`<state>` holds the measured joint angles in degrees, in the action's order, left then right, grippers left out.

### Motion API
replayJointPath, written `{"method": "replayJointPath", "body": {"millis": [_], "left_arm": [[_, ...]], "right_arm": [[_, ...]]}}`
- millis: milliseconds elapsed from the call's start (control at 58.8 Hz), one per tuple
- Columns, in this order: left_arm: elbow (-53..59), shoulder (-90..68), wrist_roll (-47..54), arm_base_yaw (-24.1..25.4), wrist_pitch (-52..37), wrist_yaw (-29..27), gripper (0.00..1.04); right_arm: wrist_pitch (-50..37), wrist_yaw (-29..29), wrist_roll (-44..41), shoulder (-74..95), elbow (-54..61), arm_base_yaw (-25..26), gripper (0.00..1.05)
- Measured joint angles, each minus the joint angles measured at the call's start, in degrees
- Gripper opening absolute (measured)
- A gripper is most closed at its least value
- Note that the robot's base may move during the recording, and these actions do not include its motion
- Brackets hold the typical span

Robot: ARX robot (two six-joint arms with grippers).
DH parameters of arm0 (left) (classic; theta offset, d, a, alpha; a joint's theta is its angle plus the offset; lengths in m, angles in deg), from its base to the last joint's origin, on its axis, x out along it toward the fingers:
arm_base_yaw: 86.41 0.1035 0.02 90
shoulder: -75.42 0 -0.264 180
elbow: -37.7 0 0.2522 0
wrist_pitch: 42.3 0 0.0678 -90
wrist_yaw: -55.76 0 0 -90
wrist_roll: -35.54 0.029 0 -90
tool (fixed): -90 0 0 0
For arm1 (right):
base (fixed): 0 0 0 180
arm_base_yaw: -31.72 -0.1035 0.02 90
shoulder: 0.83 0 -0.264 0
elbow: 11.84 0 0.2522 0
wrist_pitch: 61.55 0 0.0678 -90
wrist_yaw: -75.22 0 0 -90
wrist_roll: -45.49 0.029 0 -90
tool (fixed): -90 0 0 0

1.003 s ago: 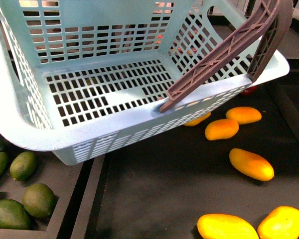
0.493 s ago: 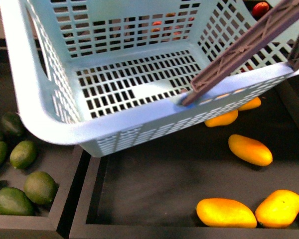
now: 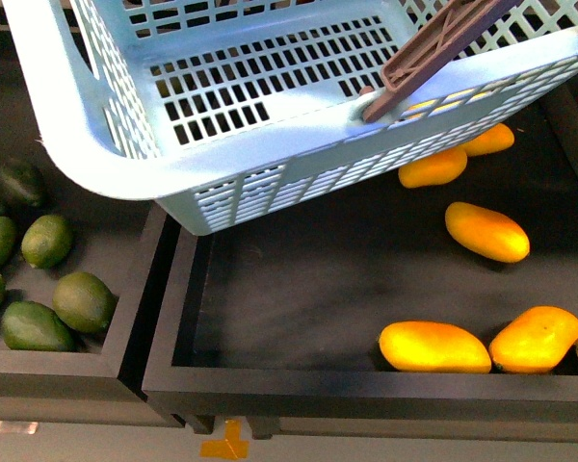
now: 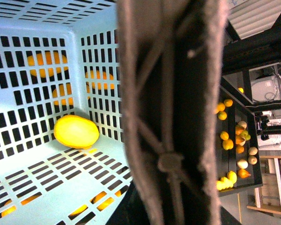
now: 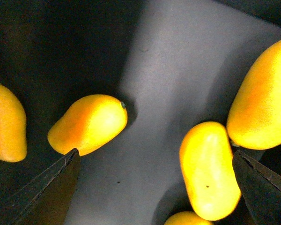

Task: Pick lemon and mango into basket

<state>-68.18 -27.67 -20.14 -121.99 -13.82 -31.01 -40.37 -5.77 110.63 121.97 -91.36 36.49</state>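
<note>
- Where your front view starts on the left, dark green fruits (image 3: 82,300) lie loose in the left tray (image 3: 135,289), most of them apart from each other.
- Next over, the basket (image 3: 96,144) fills the top of that view. It is tilted, and its near corner hangs over the wall between the two trays.
- Your left wrist view looks into the basket, where the lemon (image 4: 76,132) already lies in a corner, in the angle between two slotted panels. Orange fruit shows through the slots behind it.
- The brown handle (image 3: 433,48) rises from the basket's near rim. It also sits blurred right across the left wrist camera (it covers almost half that picture), so you cannot tell whether the left hand is clenched or released.
- Right of the basket, the right tray (image 3: 299,279) holds the mangoes (image 3: 486,231), none of them in the basket. Two lie just beside each other at the front wall, one lies alone mid-tray, and two lie further back, partly under the basket's edge.
- Your right hand (image 5: 155,153) shows in its own wrist view and in part at the right edge of the front view. It is released, with its dark fingers (image 5: 51,187) spread wide over the tray floor and gripping nothing. One mango lies between them and others lie close around.
</note>
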Motion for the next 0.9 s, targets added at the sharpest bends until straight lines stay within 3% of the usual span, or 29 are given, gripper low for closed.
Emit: {"method": "replayJointPath", "body": {"millis": [374,901], "left_arm": [[0.00,0.00,0.11,0.11,0.00,-0.72,0.05],[0.00,0.00,0.22,0.11,0.00,-0.44,0.05]], "right_arm": [[6.73,-1.75,6.03,16.63,-20.74,-4.94,0.96],[8.81,-2.95,11.61,27.74,-32.59,-5.57,0.96]]}}
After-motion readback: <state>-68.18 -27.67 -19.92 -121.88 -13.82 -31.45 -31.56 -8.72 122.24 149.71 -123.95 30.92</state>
